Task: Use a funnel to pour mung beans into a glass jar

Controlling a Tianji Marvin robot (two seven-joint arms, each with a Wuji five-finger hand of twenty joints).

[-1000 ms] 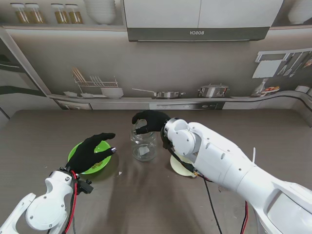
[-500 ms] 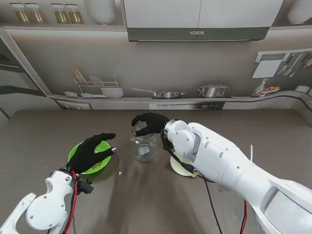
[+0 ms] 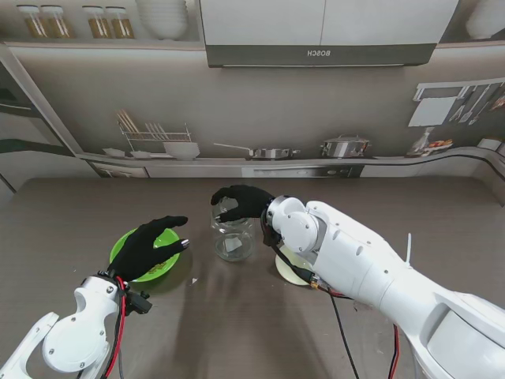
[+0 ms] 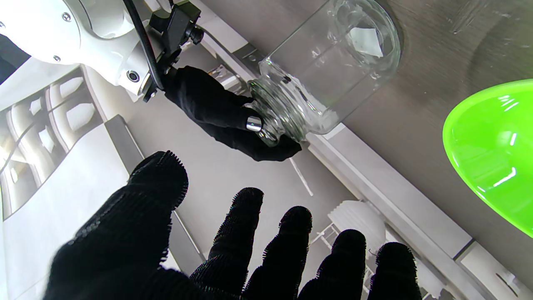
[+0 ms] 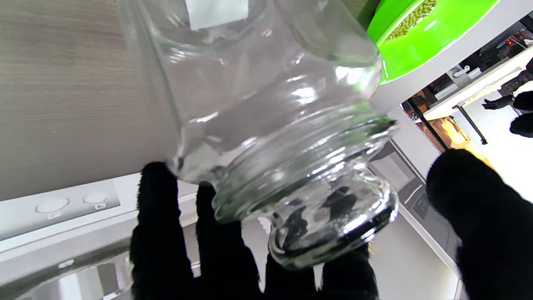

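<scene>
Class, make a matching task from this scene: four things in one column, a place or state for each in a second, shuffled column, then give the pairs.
1 jar
2 green bowl
3 left hand
4 right hand

a fingers spread over the bowl
b holds beans
c clear, with its lid on
d at the jar's mouth

Pairs: 1-c, 2-b, 3-a, 4-d

Mock kitchen test setting: a printed backdrop [image 3: 260, 118] showing a Bosch range hood [image 3: 319, 54], cupboards, pans and utensils stands behind a wood-grain desk [image 3: 71, 213].
</scene>
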